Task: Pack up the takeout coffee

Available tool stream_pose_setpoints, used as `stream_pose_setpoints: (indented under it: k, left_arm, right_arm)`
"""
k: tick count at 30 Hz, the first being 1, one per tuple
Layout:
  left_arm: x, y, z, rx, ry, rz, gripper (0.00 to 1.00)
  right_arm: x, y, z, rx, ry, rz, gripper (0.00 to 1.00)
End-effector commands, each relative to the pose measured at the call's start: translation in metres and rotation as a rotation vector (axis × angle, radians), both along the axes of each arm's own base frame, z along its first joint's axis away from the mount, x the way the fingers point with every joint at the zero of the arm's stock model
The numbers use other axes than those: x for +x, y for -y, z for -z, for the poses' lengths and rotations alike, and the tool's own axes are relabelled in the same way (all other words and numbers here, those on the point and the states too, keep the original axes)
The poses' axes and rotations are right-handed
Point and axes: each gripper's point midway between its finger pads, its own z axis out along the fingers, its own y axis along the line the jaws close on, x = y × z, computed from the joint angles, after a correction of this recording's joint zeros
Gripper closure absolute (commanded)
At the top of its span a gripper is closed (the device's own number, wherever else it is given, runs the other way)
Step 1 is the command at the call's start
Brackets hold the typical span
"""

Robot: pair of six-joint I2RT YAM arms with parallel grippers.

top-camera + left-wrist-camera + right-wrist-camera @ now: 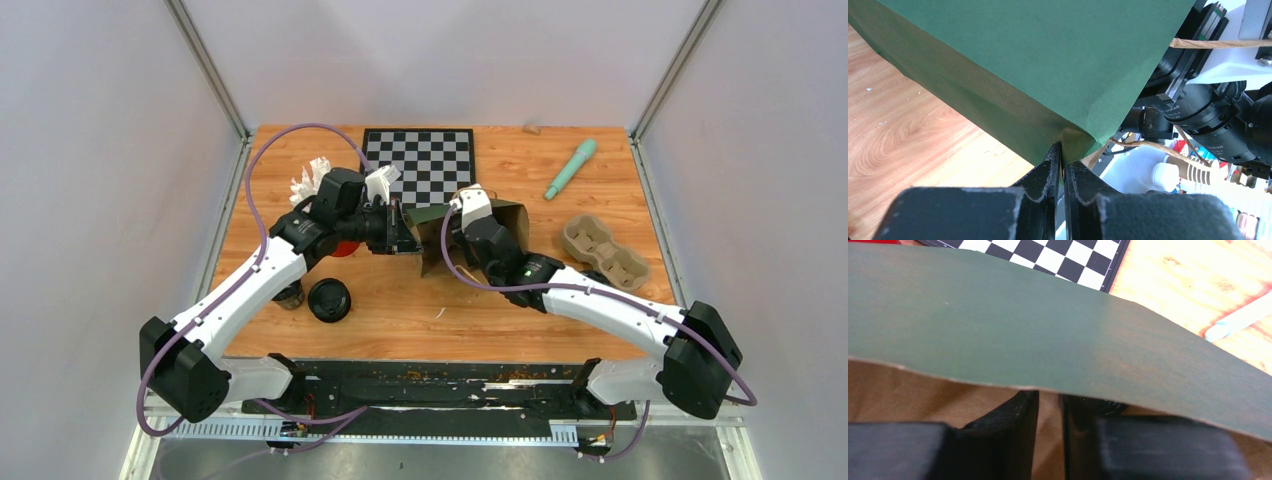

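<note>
One lidded coffee cup (329, 299), overhead only.

Lidded dark coffee cup (329, 299) upright; small glass jar beside

I see the bag (512, 218) in the middle, checkerboard (420, 163) behind it, a coffee cup (329, 299) front-left, cup carrier (603, 250) on its right.

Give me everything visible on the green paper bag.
The paper bag is matte dark green outside and plain kraft brown inside, with brown twine handles. It sits open in the middle of the table, just in front of the checkerboard, with its walls bowed. The left gripper pinches one folded corner between its fingers. The right gripper reaches under the rim against the brown lining; its fingertips are hidden, so its grip is unclear.
</note>
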Motion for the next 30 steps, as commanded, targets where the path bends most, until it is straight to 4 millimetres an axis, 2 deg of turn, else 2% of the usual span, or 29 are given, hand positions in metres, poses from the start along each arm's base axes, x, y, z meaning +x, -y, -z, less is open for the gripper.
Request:
stream_pose_setpoints:
  k: [1,5,9,17,20,23,25,30]
  left_arm:
    - [0.000,0.002,0.001,0.000,0.011,0.009,0.87]
    - [0.000,0.002,0.000,-0.002,0.006,0.007,0.87]
    - [-0.001,0.003,-0.001,-0.006,0.003,0.010,0.87]
    - [-0.004,0.003,0.004,-0.011,-0.017,0.010,0.87]
    - [-0.004,0.003,0.003,-0.017,-0.016,0.011,0.87]
    - [-0.004,0.003,0.003,-0.016,-0.016,0.011,0.87]
    - [-0.004,0.003,0.004,-0.015,-0.017,0.010,0.87]
    - [-0.002,0.004,0.005,-0.008,-0.015,0.011,0.87]
  right_arm:
    - [0.003,0.009,-0.006,0.006,0.026,0.062,0.72]
    - [0.006,0.014,0.005,-0.028,0.008,0.105,0.55]
    - [0.011,0.018,0.013,-0.064,0.014,0.140,0.44]
    - [0.021,0.018,0.023,-0.077,0.034,0.160,0.39]
    - [0.024,0.020,0.029,-0.090,0.029,0.171,0.48]
    - [0.025,0.020,0.032,-0.091,0.032,0.167,0.61]
    - [0.026,0.017,0.031,-0.078,0.042,0.146,0.71]
    - [0.025,0.009,0.022,-0.064,0.051,0.091,0.85]
